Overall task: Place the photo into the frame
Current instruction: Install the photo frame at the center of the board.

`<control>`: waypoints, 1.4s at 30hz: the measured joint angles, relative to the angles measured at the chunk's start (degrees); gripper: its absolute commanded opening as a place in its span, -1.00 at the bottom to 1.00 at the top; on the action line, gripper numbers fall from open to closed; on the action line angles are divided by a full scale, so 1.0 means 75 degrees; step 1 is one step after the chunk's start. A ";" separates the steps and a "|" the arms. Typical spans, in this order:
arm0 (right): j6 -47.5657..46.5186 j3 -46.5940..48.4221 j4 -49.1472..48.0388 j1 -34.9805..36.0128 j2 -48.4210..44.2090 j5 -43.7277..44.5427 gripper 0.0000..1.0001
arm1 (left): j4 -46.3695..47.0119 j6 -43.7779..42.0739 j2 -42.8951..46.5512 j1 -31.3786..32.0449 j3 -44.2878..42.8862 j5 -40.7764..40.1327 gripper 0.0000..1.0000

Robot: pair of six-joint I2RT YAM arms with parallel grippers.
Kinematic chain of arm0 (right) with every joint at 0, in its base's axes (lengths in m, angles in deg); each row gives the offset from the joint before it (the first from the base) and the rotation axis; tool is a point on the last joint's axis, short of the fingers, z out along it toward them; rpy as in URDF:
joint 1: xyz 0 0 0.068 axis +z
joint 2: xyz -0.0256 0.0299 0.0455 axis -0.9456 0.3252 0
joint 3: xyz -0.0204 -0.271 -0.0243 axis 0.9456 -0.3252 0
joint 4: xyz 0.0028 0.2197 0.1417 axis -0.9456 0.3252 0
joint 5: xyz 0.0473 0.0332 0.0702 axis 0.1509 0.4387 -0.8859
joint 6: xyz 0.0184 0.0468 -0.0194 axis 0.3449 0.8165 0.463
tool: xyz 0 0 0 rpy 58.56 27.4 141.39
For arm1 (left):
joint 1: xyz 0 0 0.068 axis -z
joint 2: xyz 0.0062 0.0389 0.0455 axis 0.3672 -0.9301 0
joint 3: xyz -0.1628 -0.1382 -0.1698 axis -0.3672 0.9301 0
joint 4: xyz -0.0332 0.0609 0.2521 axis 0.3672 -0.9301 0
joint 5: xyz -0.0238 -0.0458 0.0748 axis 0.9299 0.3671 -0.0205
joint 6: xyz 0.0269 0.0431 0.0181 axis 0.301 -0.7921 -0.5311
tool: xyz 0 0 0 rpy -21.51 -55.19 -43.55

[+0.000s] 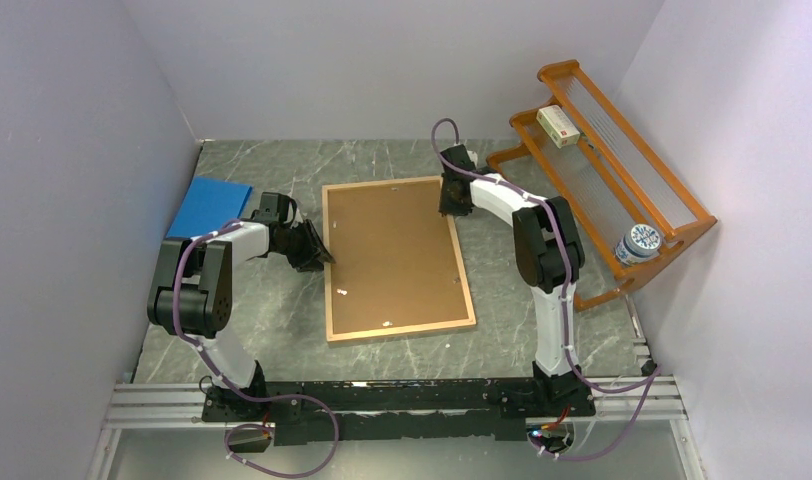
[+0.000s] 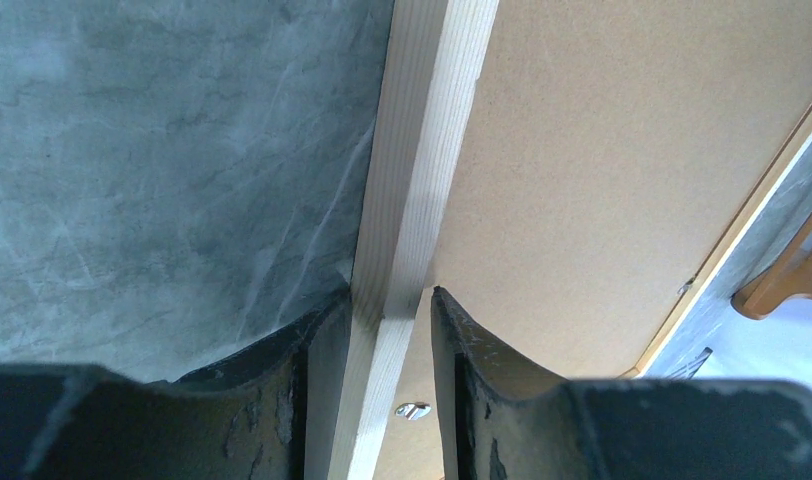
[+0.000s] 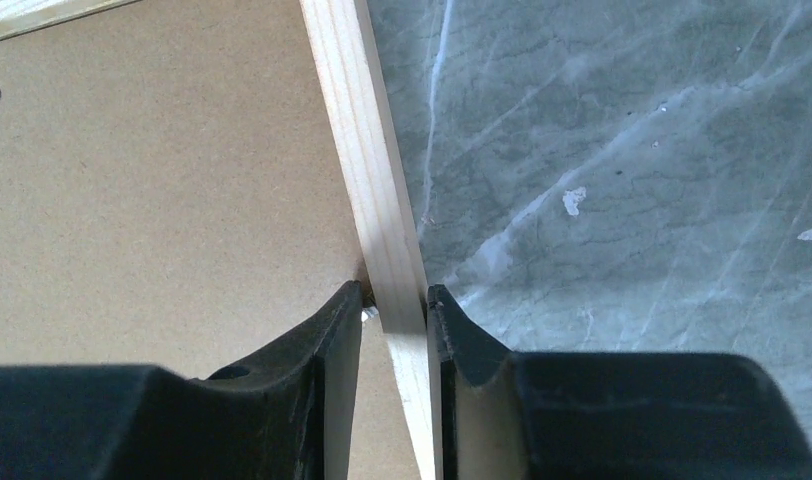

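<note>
The frame (image 1: 402,331) lies back-up in the middle of the table, its brown backing panel (image 1: 392,250) filling it. My left gripper (image 1: 320,255) is at the frame's left border, about halfway along. In the left wrist view the pale wooden border (image 2: 422,120) runs between the fingers, and the left gripper (image 2: 390,300) is not yet shut on it. My right gripper (image 1: 452,208) is at the right border near the far corner. There the right gripper (image 3: 394,295) pinches the wooden strip (image 3: 357,130), with one finger on the backing side and one on the table side. The photo is out of view.
A plain blue sheet (image 1: 210,205) lies at the far left beside the left arm. An orange slatted rack (image 1: 622,190) stands at the right, holding a small box (image 1: 559,127) and a blue-and-white cup (image 1: 638,243). Walls close in the table on three sides.
</note>
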 measured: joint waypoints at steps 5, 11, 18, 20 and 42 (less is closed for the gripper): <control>-0.0096 -0.0192 -0.0189 -0.0047 -0.0117 -0.0131 -0.37 | 0.0020 0.0032 -0.0015 -0.0003 0.0000 0.0026 -0.15; -0.0020 -0.0379 -0.0026 0.0003 -0.0303 0.0047 0.25 | 0.0114 0.0055 -0.0026 0.0032 0.0000 0.0079 -0.11; 0.0256 -0.1128 0.0122 0.0117 -0.1591 0.0082 0.22 | 0.0216 0.0058 0.0017 0.0061 0.0058 0.0079 -0.04; 0.0393 -0.1437 0.0009 0.0224 -0.2151 -0.0003 0.11 | 0.0332 0.0061 0.0102 0.0073 0.0160 0.0067 0.04; 0.2489 -0.3101 -0.2567 0.3153 -0.1603 -0.3541 -0.61 | 0.0933 0.0050 0.0941 0.0181 0.1227 -0.0076 -0.80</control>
